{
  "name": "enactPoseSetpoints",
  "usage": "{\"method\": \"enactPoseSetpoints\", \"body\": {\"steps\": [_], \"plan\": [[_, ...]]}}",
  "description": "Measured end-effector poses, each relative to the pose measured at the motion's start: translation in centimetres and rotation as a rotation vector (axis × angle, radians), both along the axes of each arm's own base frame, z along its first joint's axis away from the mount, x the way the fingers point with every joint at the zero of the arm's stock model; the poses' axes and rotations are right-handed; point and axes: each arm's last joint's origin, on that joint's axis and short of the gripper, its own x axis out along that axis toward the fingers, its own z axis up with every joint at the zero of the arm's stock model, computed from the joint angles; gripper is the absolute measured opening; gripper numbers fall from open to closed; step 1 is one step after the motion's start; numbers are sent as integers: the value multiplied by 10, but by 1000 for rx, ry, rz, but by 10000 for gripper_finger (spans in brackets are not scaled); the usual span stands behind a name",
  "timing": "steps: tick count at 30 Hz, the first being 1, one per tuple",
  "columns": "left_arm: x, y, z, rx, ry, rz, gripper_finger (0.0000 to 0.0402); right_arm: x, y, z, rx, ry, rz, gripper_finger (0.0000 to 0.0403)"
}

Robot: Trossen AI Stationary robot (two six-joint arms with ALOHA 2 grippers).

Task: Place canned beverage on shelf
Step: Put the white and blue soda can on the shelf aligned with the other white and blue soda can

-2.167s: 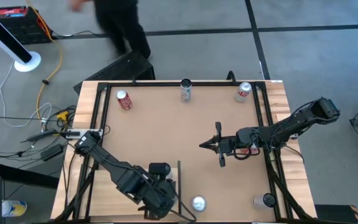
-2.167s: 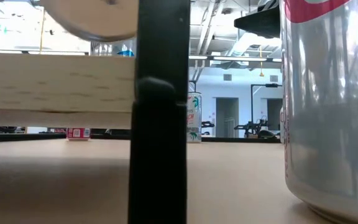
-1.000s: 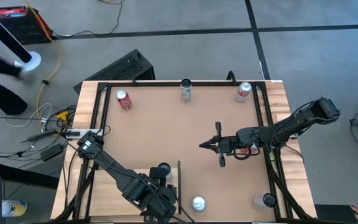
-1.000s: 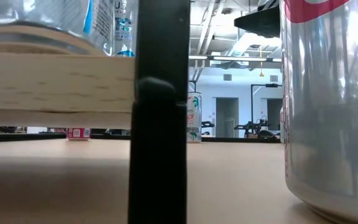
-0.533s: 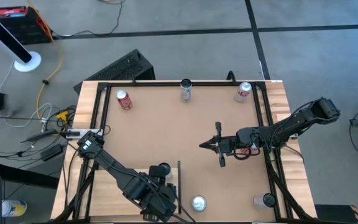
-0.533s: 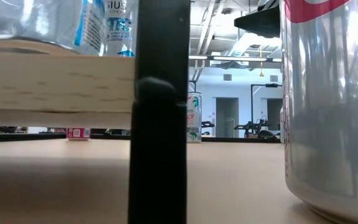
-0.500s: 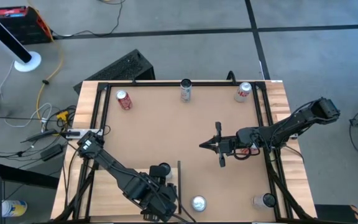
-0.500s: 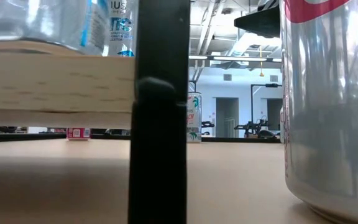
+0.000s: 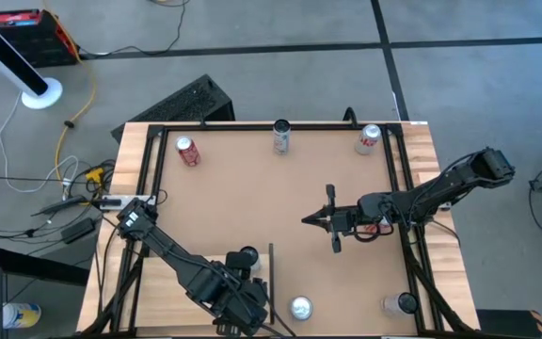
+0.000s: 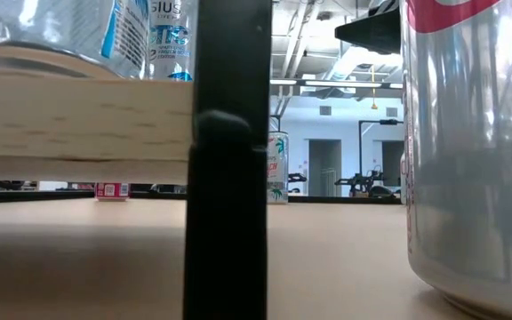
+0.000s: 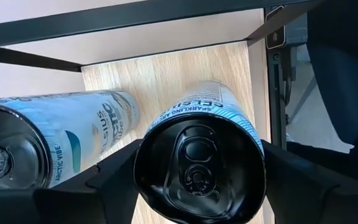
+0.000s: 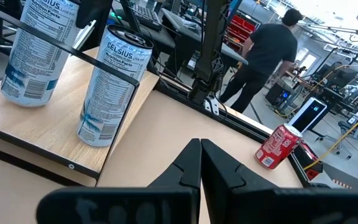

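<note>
1. The left gripper [image 11: 197, 180] brackets the tall white-and-blue beverage can [image 11: 199, 158]; whether its fingers grip or have let go I cannot tell.
2. That can stands on the pale light-wood shelf [image 11: 166, 71], beside a matching second can [image 11: 48, 140], so placement looks nearly done.
3. The right gripper [image 12: 200, 152], pinched shut and empty, waits mid-table.
4. From above, the left arm hides part of the shelf.
</note>
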Motion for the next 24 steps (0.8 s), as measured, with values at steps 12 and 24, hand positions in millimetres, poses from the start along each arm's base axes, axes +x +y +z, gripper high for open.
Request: {"method": "enactPoseSetpoints", "body": {"steps": [12, 24], "plan": [[0, 0, 0, -2, 0, 10, 283, 0, 0, 0, 0, 0, 0, 31], [1, 1, 0, 15, -19, 51, 284, 0, 0, 0, 0, 0, 0, 31]]}}
